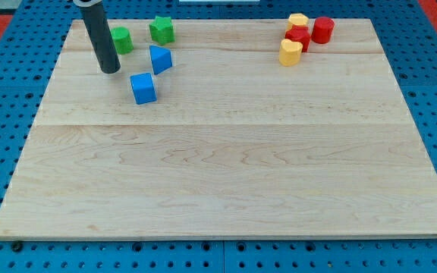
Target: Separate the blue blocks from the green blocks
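Note:
My tip [110, 70] rests on the wooden board near its top left. A blue cube [143, 88] lies just right of and below the tip, apart from it. A blue triangular block [159, 59] lies to the tip's right, slightly higher. A green cylinder [122, 40] stands right behind the rod, partly hidden by it. A green star-shaped block [161, 29] sits near the board's top edge, above the blue triangular block.
At the board's top right a cluster holds a yellow block [298, 20], a red cylinder [322, 29], a red block [297, 37] and another yellow block [290, 51]. The board [226, 167] lies on a blue pegboard.

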You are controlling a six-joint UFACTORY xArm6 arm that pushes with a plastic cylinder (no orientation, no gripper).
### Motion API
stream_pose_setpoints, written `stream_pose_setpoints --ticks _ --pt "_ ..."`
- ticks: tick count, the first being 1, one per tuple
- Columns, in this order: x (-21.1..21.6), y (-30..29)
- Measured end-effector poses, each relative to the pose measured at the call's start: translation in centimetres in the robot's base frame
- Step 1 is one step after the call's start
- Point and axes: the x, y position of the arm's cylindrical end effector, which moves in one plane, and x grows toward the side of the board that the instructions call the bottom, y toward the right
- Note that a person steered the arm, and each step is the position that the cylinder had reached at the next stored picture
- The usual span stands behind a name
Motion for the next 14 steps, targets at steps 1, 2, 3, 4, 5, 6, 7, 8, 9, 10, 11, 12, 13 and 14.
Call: stream_pose_setpoints --ticks 1,2,3,4,5,6,7,8,9,10,11,12,13,14 --pt "-2.0 -0.2" --pt "-4.6 -0.2" --pt "-5.0 -0.3" --pt "-4.9 -1.5" --pt "-6.0 -5.1" --pt "-8.3 -3.4" --pt "-8.5 1.1" --pt "-6.6 3.2" --pt "-4.0 6.7" --pt "0.1 9.1" --pt "2.0 9.3" --pt "-0.6 12.0" --pt "-1.4 14.5" --pt "0.2 18.0"
